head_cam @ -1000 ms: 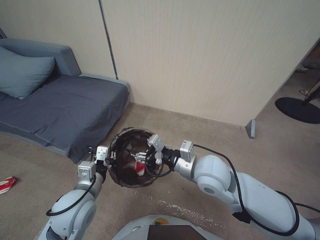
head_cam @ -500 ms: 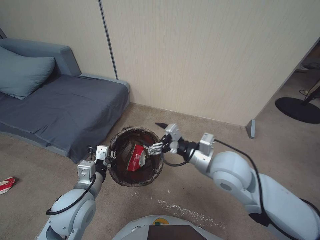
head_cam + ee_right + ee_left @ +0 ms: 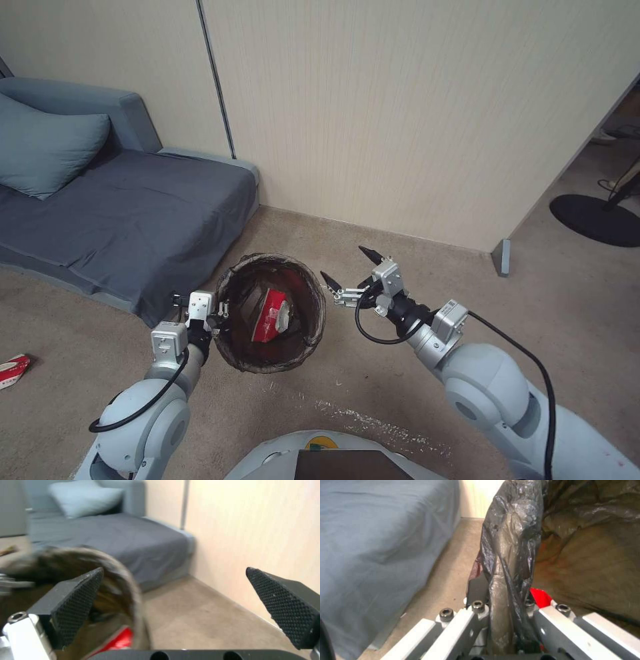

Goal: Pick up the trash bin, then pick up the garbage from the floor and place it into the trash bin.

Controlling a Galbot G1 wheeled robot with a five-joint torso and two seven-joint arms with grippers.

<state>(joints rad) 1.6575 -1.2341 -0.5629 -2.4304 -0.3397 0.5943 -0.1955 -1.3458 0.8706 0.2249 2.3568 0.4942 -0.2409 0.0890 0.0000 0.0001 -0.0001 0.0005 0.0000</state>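
Observation:
The trash bin (image 3: 307,337), lined with a dark bag, stands on the carpet. My left gripper (image 3: 217,319) is shut on its near-left rim; in the left wrist view the bag-covered rim (image 3: 506,562) runs between the fingers. A red-and-white snack packet (image 3: 269,315) lies inside the bin, also seen as a red edge (image 3: 116,641) in the right wrist view. To the right of the bin, my right gripper (image 3: 348,268) is open and holds nothing. Another red-and-white packet (image 3: 13,370) of garbage lies on the floor at far left.
A grey sofa bed (image 3: 127,220) with a pillow (image 3: 47,143) stands left of the bin. A beige panel wall (image 3: 413,120) runs behind. A black round base (image 3: 593,219) sits at the far right. Carpet around the bin is open.
My right gripper has opened, dropped the red packet into the bin, and drawn back to the right, out of the bin. The left gripper and bin stay put.

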